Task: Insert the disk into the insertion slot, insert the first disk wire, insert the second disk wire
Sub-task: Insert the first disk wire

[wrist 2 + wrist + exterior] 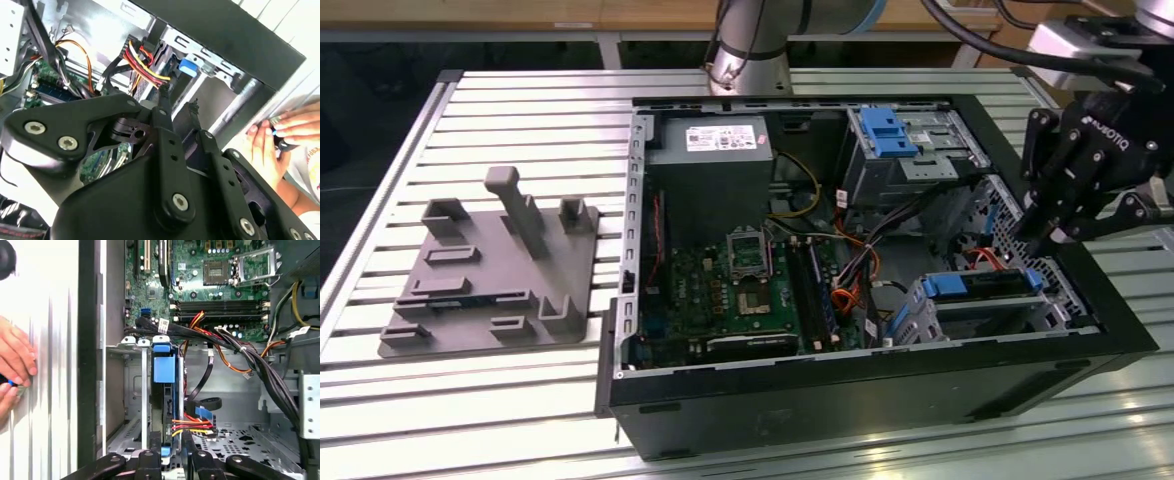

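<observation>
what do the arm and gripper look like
The arm is a silver-grey tube with a shiny metal band low on it. Black cables run toward the wrist. The gripper is matte black, built of jointed links with silver screw heads, and bears white lettering.

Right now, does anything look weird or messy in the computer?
Nothing looks broken or spilled. The odd bit: a person's hands hold a small object just outside the computer case, near the gripper. The disk looks level in the insertion slot.
</observation>
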`<state>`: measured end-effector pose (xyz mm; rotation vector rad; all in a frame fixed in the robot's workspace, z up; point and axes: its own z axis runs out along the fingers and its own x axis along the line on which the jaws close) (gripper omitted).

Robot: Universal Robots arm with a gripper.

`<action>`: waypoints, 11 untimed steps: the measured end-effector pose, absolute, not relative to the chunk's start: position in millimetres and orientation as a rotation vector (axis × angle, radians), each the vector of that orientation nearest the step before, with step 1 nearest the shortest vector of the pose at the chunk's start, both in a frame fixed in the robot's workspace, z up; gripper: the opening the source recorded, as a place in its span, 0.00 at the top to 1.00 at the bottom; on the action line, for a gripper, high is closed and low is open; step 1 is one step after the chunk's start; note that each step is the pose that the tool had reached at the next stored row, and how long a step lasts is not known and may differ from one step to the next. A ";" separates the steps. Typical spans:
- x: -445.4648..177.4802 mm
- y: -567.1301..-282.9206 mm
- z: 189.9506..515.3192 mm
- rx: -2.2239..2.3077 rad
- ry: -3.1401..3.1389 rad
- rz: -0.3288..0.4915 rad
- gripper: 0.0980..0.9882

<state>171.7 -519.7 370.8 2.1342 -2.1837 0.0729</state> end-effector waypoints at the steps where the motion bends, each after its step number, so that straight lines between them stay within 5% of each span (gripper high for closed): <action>1: 171.6 -519.7 370.6 2.134 -2.184 0.072 0.77; 11: 171.7 -519.7 370.9 2.134 -2.184 0.072 0.77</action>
